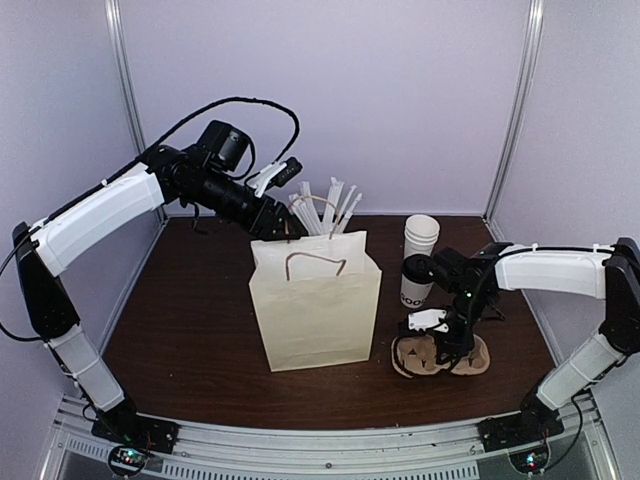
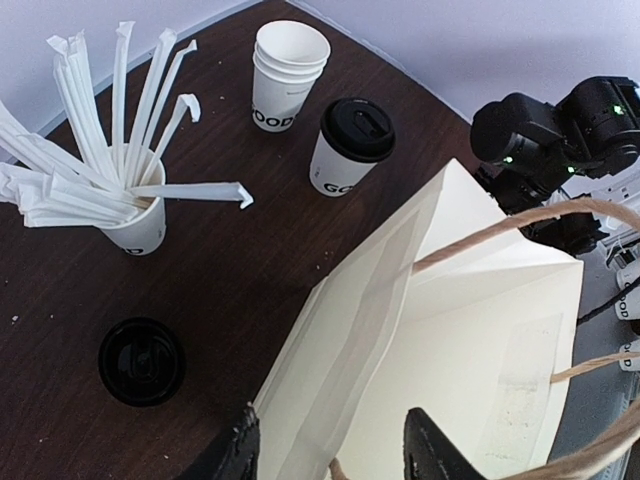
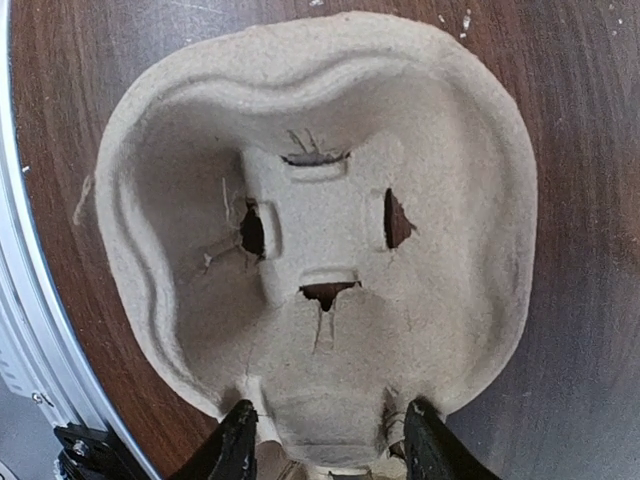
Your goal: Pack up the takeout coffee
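The takeout coffee point(image 2: 350, 145), a white cup with a black lid, stands on the table right of the paper bag point(image 1: 315, 305); in the top view the coffee point(image 1: 411, 293) is almost fully in view beside my right arm. My left gripper point(image 2: 335, 455) is open and straddles the bag's point(image 2: 450, 350) back rim, with one fingertip point(image 2: 235, 455) outside the bag wall. My right gripper point(image 3: 332, 445) hangs open over a pulp cup carrier point(image 3: 320, 230), its tips close on either side of the carrier's narrow middle. In the top view that gripper point(image 1: 440, 345) is just in front of the coffee.
A stack of lidless white cups point(image 2: 288, 75) stands behind the coffee. A cup full of white straws point(image 2: 135, 225) stands behind the bag, and a loose black lid point(image 2: 140, 360) lies near it. The carrier point(image 1: 470, 362) lies near the table's front right.
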